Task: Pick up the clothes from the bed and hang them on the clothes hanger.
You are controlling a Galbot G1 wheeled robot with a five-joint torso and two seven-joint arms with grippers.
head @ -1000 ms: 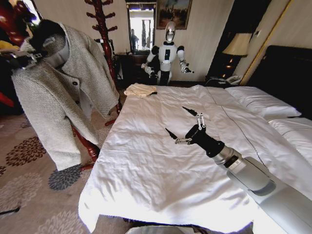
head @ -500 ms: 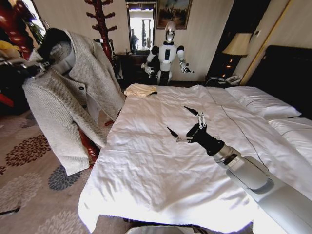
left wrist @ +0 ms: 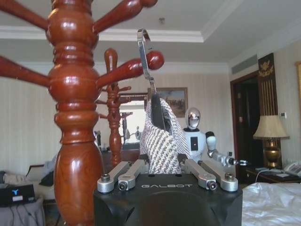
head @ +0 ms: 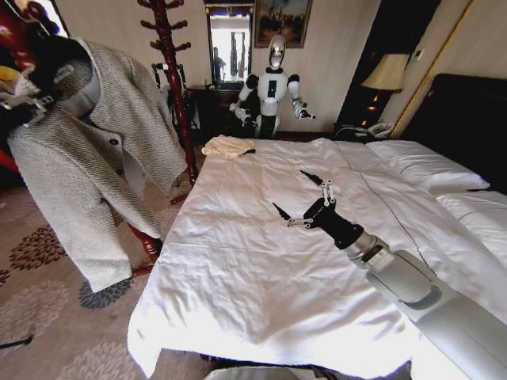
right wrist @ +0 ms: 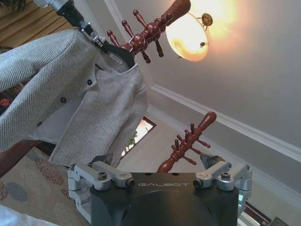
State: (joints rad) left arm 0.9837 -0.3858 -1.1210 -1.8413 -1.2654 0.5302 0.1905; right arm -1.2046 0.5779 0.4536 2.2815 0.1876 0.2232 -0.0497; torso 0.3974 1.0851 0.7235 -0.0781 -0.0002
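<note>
Bedding comes first: the bed (head: 261, 261) has a smooth white cover with soft folds. The right gripper (head: 299, 200) hangs well above the middle of it. Its thin dark fingers are spread wide and hold nothing.

On the left, off the bed, the jacket (head: 87, 158) is up in the air. It is grey and cream with a zigzag weave, dark round buttons and a pale lining. It looks thick and a bit stiff, and its sleeves hang straight down. It sits on a slim black hanger (right wrist: 117, 48). The left gripper (left wrist: 162, 170) is pinched tight on the jacket's cloth at the neck, with the hanger inside.

The hanger's thin silver hook (left wrist: 144, 52) pokes up next to a round knob on the coat stand (left wrist: 75, 108). The stand is shiny red-brown wood with fat turned bumps and pegs that slope up.

I think the job now is to get the hook over a peg. It should go slowly, lift the hook a bit higher than the peg's knob, then lower it. The grip should stay tight until the hook sits.

At the far end of the bed lies a small cream cloth (head: 228, 146).
</note>
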